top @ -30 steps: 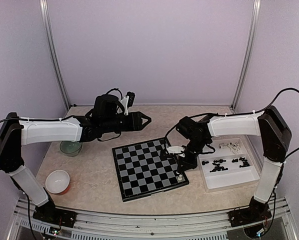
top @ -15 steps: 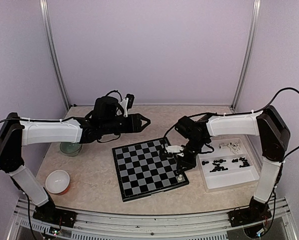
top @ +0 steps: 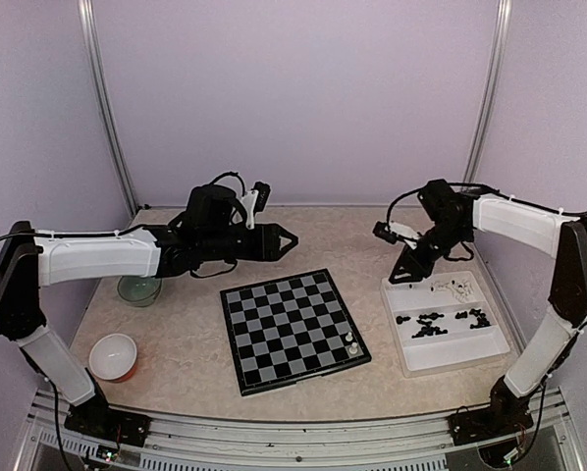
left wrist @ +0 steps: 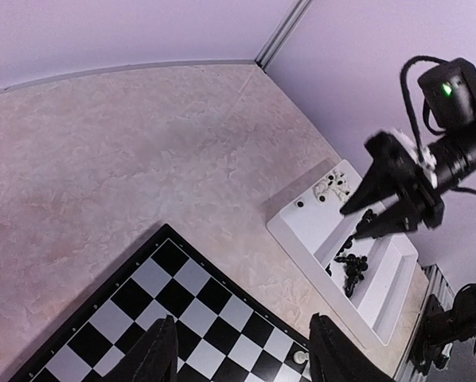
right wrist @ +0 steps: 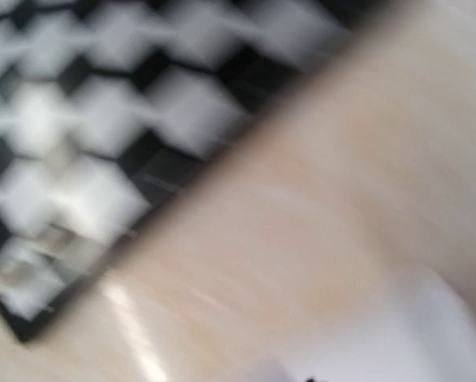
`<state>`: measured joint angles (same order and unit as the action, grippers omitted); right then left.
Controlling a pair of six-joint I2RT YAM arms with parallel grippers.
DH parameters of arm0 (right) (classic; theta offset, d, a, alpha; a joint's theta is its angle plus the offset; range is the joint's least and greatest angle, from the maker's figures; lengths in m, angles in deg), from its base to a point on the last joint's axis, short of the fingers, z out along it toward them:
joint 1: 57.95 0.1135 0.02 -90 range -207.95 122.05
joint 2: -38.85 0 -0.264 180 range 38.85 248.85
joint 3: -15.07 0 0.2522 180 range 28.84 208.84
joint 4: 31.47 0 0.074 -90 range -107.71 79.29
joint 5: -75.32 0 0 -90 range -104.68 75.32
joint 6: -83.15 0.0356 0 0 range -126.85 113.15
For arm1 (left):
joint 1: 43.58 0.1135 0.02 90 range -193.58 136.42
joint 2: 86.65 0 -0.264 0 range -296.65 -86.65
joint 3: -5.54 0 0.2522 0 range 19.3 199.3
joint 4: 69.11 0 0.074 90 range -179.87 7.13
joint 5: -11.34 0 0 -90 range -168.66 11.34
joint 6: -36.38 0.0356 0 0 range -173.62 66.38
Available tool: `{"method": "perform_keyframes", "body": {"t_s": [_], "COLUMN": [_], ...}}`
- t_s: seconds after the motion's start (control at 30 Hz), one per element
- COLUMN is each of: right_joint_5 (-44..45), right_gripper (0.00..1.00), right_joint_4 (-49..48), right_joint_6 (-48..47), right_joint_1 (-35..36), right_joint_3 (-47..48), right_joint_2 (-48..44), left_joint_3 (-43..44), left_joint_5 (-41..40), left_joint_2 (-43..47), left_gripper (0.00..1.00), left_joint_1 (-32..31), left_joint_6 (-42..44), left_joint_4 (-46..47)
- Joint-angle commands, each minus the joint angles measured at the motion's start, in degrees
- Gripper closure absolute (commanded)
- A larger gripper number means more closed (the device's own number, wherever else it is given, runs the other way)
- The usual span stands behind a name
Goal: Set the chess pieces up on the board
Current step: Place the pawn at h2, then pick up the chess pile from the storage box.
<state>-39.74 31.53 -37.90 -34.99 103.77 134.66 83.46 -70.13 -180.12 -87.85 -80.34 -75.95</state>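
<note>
The board [top: 284, 329] lies flat at the table's middle, with two cream-white chess pieces [top: 350, 345] on squares near its right front corner. It also shows in the left wrist view [left wrist: 301, 357]. The other chess pieces lie in the white tray [top: 408, 358]: white ones [top: 458, 287] at the far end, black ones [top: 431, 324] in the middle. My right gripper [top: 403, 271] hovers over the tray's far left corner, jaws apart and empty. Its own view is motion-blurred. My left gripper [top: 292, 236] is open and empty, held above the table behind the board.
A green glass dish [top: 138, 288] and a white-and-red bowl [top: 113, 355] stand at the left of the table. Metal frame posts rise at the back corners. The tray's left rim [left wrist: 302, 239] lies close to the board's right edge.
My right gripper has left the board's right edge and swung back and right to the tray's far corner, leaving two white pieces standing on the board. The left arm has barely moved.
</note>
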Motion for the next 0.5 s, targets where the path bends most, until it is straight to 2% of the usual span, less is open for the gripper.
{"method": "perform_keyframes", "body": {"t_s": [0.0,0.23,0.47], "right_joint_5": [0.8,16.7,21.5], "right_gripper": [0.65,0.65,0.69], "right_joint_4": [-1.0,-6.2,-7.9], "right_joint_6": [2.8,2.2,3.0], "right_joint_1": [-12.8,-21.1,-25.4], "right_joint_3": [-4.7,-11.2,-13.0], "right_joint_2": [-3.2,-5.3,-2.4], "left_joint_3": [4.0,3.9,5.3], "left_joint_5": [-0.2,4.5,5.5], "left_joint_2": [-0.6,-2.5,-4.3], "left_gripper": [0.44,0.44,0.45], "left_joint_1": [-2.2,-4.1,-4.7], "left_joint_6": [6.0,7.0,7.7], "left_joint_4": [-4.7,-4.6,-5.8]}}
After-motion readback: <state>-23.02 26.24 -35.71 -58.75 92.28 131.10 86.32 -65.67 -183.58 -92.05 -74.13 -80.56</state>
